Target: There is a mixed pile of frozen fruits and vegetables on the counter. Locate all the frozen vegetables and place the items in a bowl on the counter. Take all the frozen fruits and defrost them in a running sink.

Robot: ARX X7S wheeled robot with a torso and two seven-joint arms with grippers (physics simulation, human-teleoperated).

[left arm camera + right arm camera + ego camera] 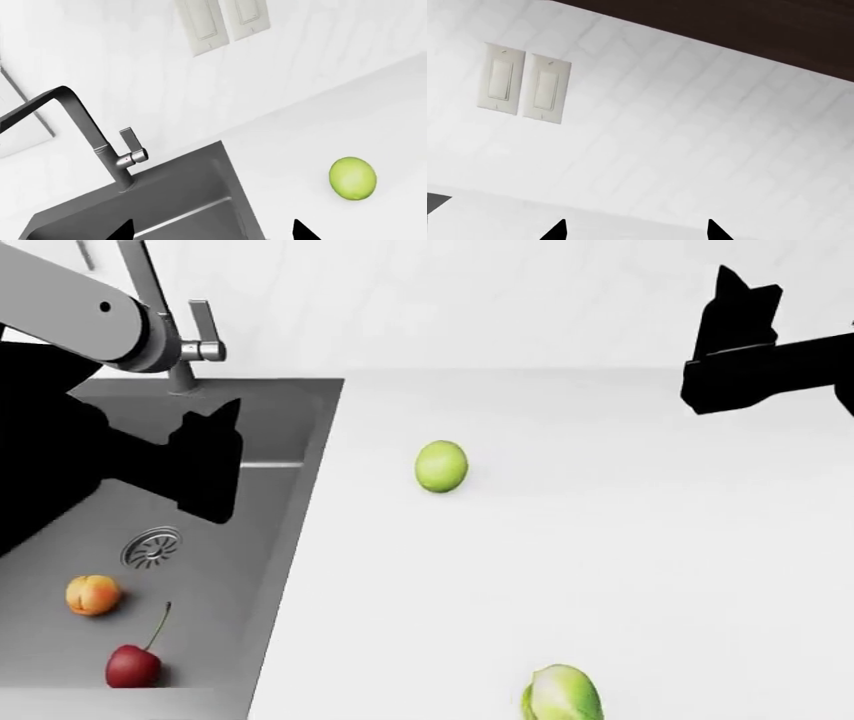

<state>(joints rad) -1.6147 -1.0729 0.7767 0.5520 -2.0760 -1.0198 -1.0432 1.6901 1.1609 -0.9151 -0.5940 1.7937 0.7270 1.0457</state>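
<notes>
Apricot and cherry in sink; green ball at counter's 12 o'clock, sprout at 6; left gripper and right gripper both spread, empty.

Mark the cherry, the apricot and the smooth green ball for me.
cherry [132,667], head view, red body.
apricot [92,595], head view, centre.
smooth green ball [442,466], head view, centre; also [352,178], left wrist view.

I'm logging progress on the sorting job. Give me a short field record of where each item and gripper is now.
apricot: in sink
cherry: in sink, near apricot
green ball: on counter
sprout: on counter, near edge of view
bowl: not in view
faucet: no water visible
left gripper: open, empty, over sink
right gripper: open, empty, raised
</notes>
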